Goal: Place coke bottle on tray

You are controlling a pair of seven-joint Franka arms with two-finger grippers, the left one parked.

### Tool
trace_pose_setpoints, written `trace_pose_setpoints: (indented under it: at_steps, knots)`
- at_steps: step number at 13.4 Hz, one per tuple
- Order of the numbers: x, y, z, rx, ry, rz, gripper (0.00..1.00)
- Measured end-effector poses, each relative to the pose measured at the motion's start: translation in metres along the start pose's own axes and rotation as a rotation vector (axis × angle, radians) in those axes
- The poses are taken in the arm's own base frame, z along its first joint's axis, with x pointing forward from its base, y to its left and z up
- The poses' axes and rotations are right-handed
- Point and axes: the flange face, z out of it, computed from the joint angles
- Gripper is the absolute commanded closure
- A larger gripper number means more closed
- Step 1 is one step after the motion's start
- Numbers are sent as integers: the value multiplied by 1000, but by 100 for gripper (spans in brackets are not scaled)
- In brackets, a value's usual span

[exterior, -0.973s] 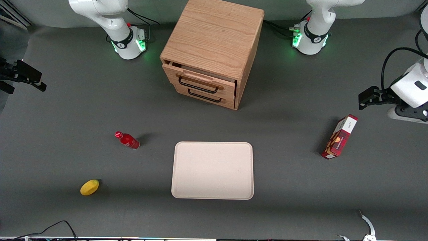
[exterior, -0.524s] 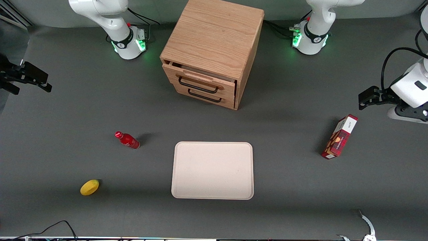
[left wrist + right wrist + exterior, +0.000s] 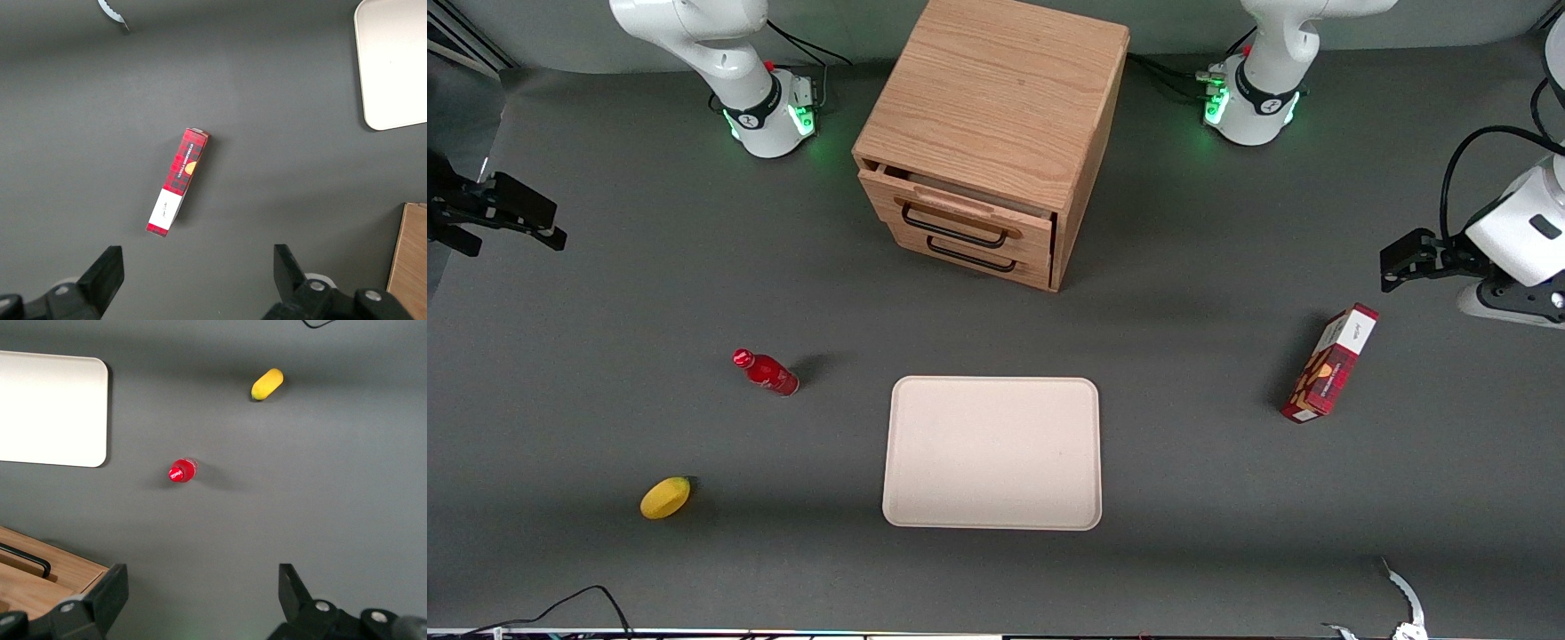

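Note:
The coke bottle (image 3: 766,372) is small, glossy red with a red cap, and stands upright on the dark table beside the tray (image 3: 992,452), toward the working arm's end. In the right wrist view the coke bottle (image 3: 181,472) shows from above, with the tray (image 3: 52,408) nearby. The tray is a flat cream rectangle with nothing on it. My right gripper (image 3: 503,213) hangs open over the table's edge at the working arm's end, far from the bottle and farther from the front camera than it. Nothing lies between its fingers (image 3: 112,589).
A wooden drawer cabinet (image 3: 989,133) stands farther from the front camera than the tray, its top drawer slightly open. A yellow lemon (image 3: 665,497) lies nearer the camera than the bottle. A red carton (image 3: 1329,363) lies toward the parked arm's end.
My right gripper has shifted slightly inward over the table from its edge. The bottle, tray and other things have not moved.

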Motion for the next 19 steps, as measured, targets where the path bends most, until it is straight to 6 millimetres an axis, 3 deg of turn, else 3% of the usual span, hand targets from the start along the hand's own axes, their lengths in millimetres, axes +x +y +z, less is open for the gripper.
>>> trace_pose_setpoints:
  at_steps: [3,7,11,15,19]
  knots:
    - [32,-5,39,3,-7,-9,0]
    - [65,-42,90,6,-22,-45,0]
    - [84,-74,130,10,-8,-75,0]
    - [91,-76,194,15,8,-34,0]
    - [78,-81,258,19,16,-34,0]
